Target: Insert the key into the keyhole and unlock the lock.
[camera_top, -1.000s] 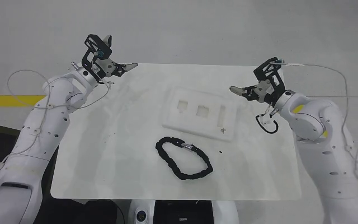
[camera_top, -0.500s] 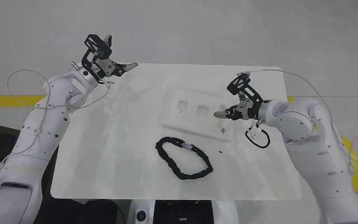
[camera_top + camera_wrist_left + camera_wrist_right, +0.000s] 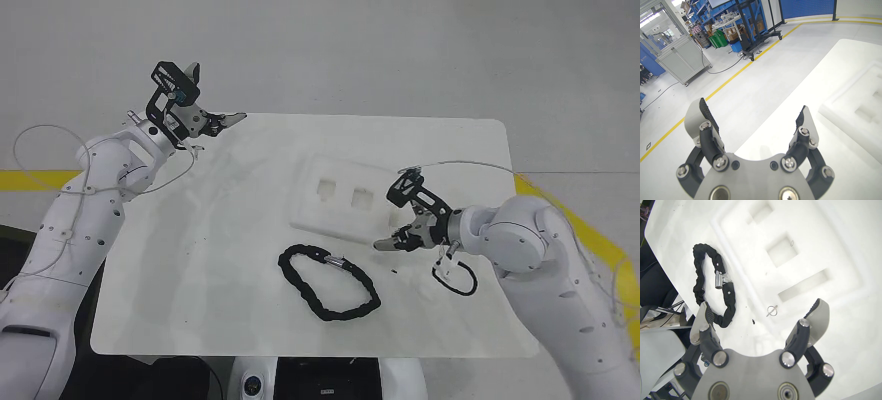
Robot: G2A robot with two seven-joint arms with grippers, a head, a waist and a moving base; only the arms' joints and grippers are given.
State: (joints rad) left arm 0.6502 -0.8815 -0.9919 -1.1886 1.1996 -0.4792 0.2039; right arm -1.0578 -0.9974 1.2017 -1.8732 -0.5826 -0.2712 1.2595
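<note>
Black fabric is sheathing the lock point(image 3: 328, 283), which is lying in a closed loop on the surface point(image 3: 190, 260) in the top view, just in front of the white foam tray point(image 3: 330, 205). The right pincer point(image 3: 390, 241) is hanging well above the tray's near corner, close to the loop, probably because the key point(image 3: 772, 311) is lying there. The left pincer point(image 3: 230, 120) is hovering at the far corner of the surface, well apart from everything. It is seemingly parked out of the way until the lock needs steadying.

In the left wrist view, the left pincer point(image 3: 753, 104) is gaping wide and holding nothing. Its pads are pointing past the surface's edge toward the floor, and the tray is sitting off to one side.

In the right wrist view, the right pincer point(image 3: 762, 305) is spread wide too, and empty. The key is lying flat on the tray's rim, in line between its fingers and beside the narrow slot. That straddling pose is looking like a line-up for picking the key. The lock's shiny barrel point(image 3: 718, 281) is resting on the surface, not yet touched. The key is thin and is lying flat on soft foam, so pinching it cleanly is likely going to be fiddly.
</note>
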